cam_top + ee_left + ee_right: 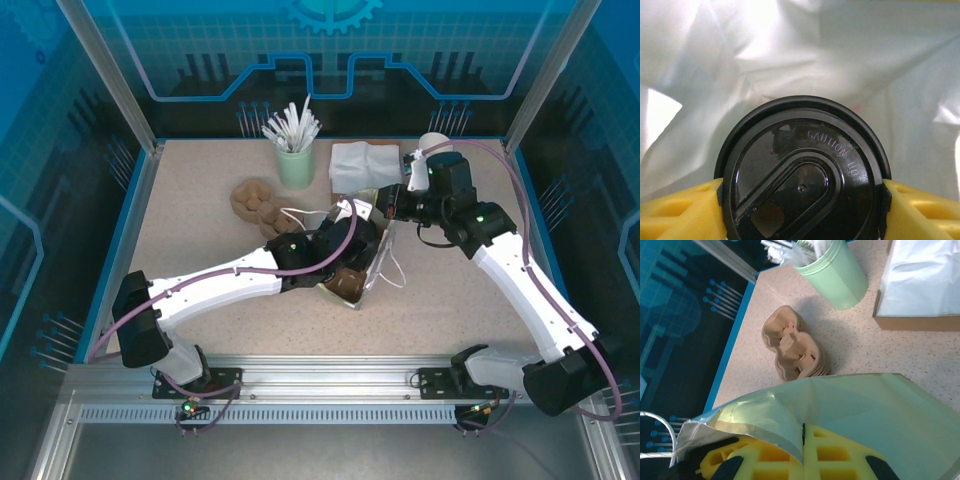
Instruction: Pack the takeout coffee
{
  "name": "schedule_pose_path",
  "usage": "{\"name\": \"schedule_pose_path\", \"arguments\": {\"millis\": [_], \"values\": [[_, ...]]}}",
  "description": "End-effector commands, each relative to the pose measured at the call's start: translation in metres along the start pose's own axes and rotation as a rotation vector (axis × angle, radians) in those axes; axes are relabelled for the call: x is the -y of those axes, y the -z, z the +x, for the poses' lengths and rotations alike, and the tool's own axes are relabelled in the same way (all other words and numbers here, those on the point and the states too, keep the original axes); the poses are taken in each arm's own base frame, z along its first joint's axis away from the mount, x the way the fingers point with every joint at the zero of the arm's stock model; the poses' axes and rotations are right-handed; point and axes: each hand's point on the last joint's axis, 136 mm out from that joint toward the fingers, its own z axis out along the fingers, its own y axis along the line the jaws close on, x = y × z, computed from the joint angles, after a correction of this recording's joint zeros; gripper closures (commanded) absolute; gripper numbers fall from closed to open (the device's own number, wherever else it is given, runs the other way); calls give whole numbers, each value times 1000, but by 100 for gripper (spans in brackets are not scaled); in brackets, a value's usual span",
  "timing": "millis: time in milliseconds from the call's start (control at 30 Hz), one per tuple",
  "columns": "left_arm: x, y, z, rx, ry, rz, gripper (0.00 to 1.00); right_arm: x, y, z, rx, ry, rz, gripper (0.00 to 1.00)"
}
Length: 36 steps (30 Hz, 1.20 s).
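Left gripper point(804, 216): clamped on the coffee cup point(805, 150) at lid height, with a yellow finger on either side at the bottom of the left wrist frame. That grip probably suits you because the rim gives a firm edge.
Coffee cup: it sits inside the bag point(840, 60), with pale film all round above the black lid. You cannot tell whether its base rests on anything, because the lid hides it.
Bag: centre of the top view, between the two wrists.
Right gripper point(803, 452): pinched tight on the bag's rim at the bottom of the right wrist frame, likely to hold the mouth open for you.
Carriers point(795, 347): a brown stack at middle left, apart from the bag.
Green cup point(837, 275) and napkins point(920, 280): along the top edge, clear of both arms.
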Motion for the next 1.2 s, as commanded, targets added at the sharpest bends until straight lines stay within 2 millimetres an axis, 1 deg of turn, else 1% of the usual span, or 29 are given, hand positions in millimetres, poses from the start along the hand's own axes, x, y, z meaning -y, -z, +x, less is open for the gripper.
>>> {"name": "schedule_pose_path", "arguments": {"millis": [0,67,233,400,633,800,900,1033,1167], "values": [[-6,1,-12,24,45,-32,30,5,8,-6,61,-74,45,100],[-3,2,-17,30,46,-25,30,5,7,-7,65,-88,42,100],[1,-1,-20,32,52,-9,30,0,0,-4,37,-88,9,100],[2,-5,-23,32,70,-6,30,-2,1,-3,38,-88,-2,100],[0,-16,-14,22,88,-5,30,-14,-2,1,15,-78,-82,100],[0,-25,-8,11,93,-8,30,-18,-4,3,5,-69,-115,100],[0,-28,-4,0,91,-9,30,-20,-4,3,7,-67,-128,100],[-5,-31,3,-15,95,-29,30,-21,-4,2,8,-61,-135,100],[-8,-33,5,-16,101,-35,30,-21,-4,3,10,-56,-140,100]]}}
